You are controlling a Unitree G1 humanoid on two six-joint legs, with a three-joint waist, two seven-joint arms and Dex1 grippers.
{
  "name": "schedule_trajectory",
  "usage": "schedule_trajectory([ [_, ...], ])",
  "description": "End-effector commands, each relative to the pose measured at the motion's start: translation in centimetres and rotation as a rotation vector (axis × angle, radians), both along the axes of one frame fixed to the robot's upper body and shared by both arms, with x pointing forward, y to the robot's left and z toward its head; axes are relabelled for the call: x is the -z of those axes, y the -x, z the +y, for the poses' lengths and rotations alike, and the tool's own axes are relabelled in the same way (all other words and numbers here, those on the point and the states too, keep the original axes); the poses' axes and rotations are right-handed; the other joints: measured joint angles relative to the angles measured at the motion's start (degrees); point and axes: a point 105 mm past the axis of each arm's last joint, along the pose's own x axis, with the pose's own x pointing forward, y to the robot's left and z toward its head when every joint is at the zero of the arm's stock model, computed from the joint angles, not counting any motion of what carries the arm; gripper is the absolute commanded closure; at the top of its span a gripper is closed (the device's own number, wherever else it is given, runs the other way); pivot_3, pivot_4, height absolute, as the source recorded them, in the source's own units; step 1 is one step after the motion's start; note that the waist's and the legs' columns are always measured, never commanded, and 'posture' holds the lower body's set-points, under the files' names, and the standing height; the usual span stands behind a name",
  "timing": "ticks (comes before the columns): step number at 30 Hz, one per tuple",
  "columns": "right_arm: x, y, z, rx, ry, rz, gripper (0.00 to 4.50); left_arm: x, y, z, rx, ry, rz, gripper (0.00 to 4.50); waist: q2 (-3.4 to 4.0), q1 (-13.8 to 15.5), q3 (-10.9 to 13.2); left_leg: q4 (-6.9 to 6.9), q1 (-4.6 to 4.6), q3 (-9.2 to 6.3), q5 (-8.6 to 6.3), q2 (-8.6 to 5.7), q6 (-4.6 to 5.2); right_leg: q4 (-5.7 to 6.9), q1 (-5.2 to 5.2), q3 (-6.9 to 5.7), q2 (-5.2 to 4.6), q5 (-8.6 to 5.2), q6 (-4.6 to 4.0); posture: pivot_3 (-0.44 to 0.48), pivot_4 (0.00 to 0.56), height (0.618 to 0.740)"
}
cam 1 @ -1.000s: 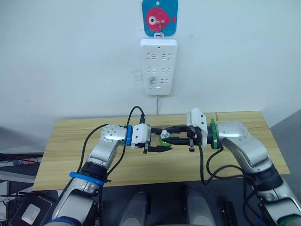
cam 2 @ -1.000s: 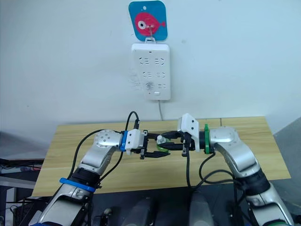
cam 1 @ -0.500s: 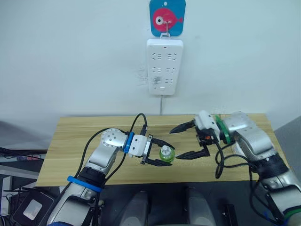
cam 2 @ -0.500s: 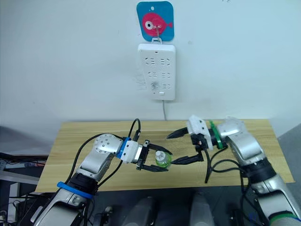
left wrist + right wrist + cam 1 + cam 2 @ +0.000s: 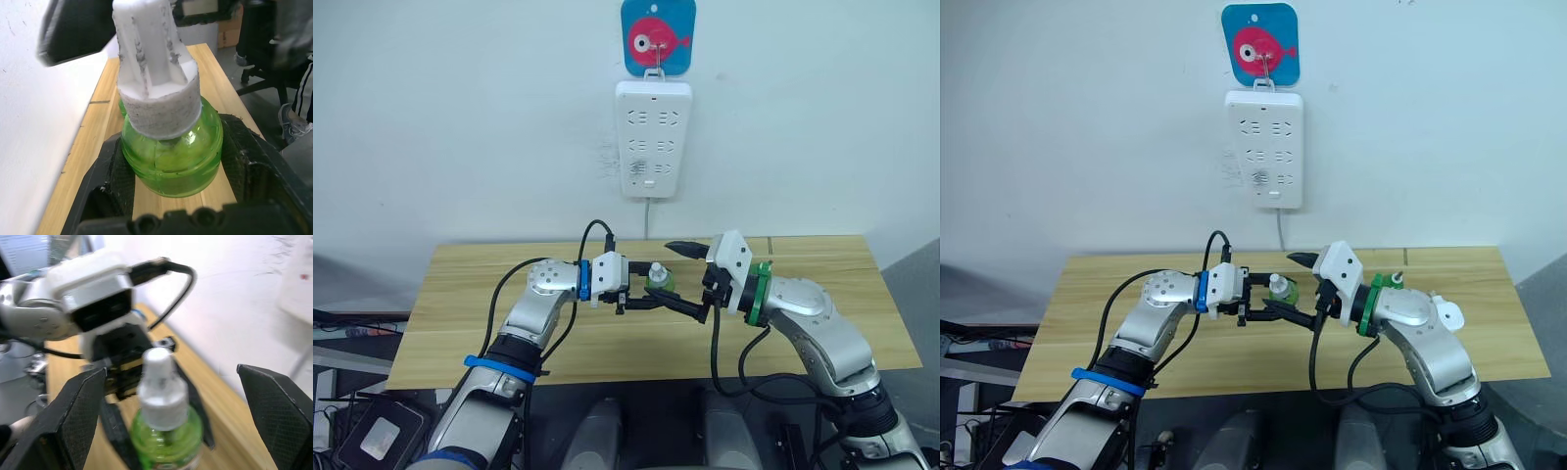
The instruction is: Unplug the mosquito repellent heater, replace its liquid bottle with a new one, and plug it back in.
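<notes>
A small green liquid bottle (image 5: 658, 283) with a white cap (image 5: 156, 73) hangs above the table, and my left gripper (image 5: 649, 291) is shut on its round body (image 5: 171, 156). My right gripper (image 5: 674, 275) faces it from the right and is open wide. One of its fingers (image 5: 78, 406) stands on either side of the bottle (image 5: 166, 435), clear of it. The mosquito repellent heater is partly in view on the table, behind my right forearm.
A tall white power strip (image 5: 652, 137) hangs on the wall behind, under a blue card with a pink fish (image 5: 657, 36). Its cord drops behind the wooden table (image 5: 460, 294). In the left wrist view, a person's legs and a chair base (image 5: 288, 98) show beyond the table's end.
My right gripper opened from its near-shut hold at the bottle's cap, drew back to the right, then returned with fingers spread around the bottle. The left gripper kept holding the bottle.
</notes>
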Motion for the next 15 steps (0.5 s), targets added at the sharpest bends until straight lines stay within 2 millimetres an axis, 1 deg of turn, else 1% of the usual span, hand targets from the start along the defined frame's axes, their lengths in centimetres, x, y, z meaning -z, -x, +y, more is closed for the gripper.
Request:
schedule_trajectory([
  [1,-0.5,0.3,0.9,-0.011,-0.010,-0.026,0.18,-1.1,0.0,-0.9,0.024,0.026,-0.046,2.25,0.00,-0.11,0.00,0.00,0.00,0.00,0.00,0.00,0.00,0.00,0.00,0.00,0.00,0.00,0.00,0.049,0.214,0.740],
  [3,-0.3,0.4,1.1,-0.025,-0.016,-0.001,0.65,-1.2,0.2,-1.1,0.032,0.029,-0.044,2.25,0.00,-0.24,0.00,0.00,0.00,0.01,0.00,0.00,0.00,0.00,0.00,-0.01,0.00,0.00,0.00,0.049,0.214,0.740],
  [7,0.0,0.8,1.3,-0.048,-0.020,0.033,2.06,-1.2,0.4,-1.2,0.043,0.031,-0.042,2.25,0.00,-0.52,0.00,0.00,0.00,0.00,0.00,0.00,0.00,0.00,0.00,0.00,0.00,0.00,0.00,0.055,0.214,0.740],
  [8,0.0,1.0,1.3,-0.053,-0.029,0.043,2.50,-1.2,0.5,-1.1,0.042,0.031,-0.042,2.25,0.00,-0.53,0.00,-0.01,0.00,0.00,0.00,0.01,0.00,0.00,0.00,0.00,0.01,0.00,0.00,0.059,0.214,0.740],
  [10,-0.1,1.1,1.3,-0.061,-0.040,0.052,3.20,-1.3,0.5,-1.1,0.041,0.031,-0.042,2.25,0.00,-0.56,0.00,-0.01,0.00,-0.01,0.00,0.01,0.00,0.00,0.00,0.00,0.01,0.00,0.00,0.062,0.214,0.740],
  [11,-0.2,1.3,1.3,-0.073,-0.043,0.056,3.42,-1.2,0.5,-1.0,0.039,0.029,-0.041,2.25,0.00,-0.56,0.00,-0.01,0.00,-0.01,0.00,0.01,0.00,0.00,0.00,0.00,0.01,0.00,0.00,0.067,0.215,0.740],
  [15,-0.2,2.1,1.6,-0.139,-0.043,0.061,3.42,-1.0,0.9,-0.8,0.041,0.023,-0.042,2.25,0.00,-0.56,0.00,-0.01,0.00,-0.01,0.00,0.00,0.00,0.00,0.00,0.00,0.01,0.00,0.00,0.075,0.218,0.740],
])
